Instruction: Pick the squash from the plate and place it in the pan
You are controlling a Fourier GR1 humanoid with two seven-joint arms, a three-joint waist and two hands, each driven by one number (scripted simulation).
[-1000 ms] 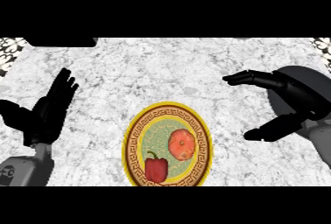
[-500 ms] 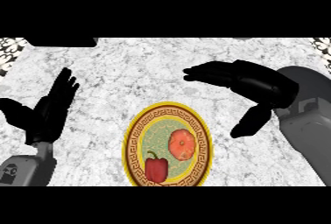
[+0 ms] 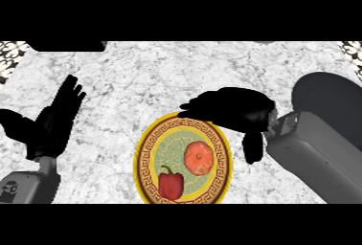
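A round orange squash (image 3: 199, 158) lies on the right half of a yellow-rimmed patterned plate (image 3: 143, 160), apart from a red bell pepper (image 3: 170, 183) at the plate's lower left. My right hand (image 3: 233, 110) hovers over the plate's upper right rim, open, fingers pointing left and thumb hanging down beside the rim; it is above and to the right of the squash and holds nothing. The black pan (image 3: 333, 95) shows at the right edge, partly hidden behind my right forearm. My left hand (image 3: 53, 122) rests open at the left, fingers up.
The counter top is grey marble. A dark object (image 3: 67, 45) sits at the far left back edge. Patterned tiles show at both back corners.
My right hand has swung left and down from the right side of the counter to the plate's upper right rim. The left hand, plate, squash and pepper have not moved.
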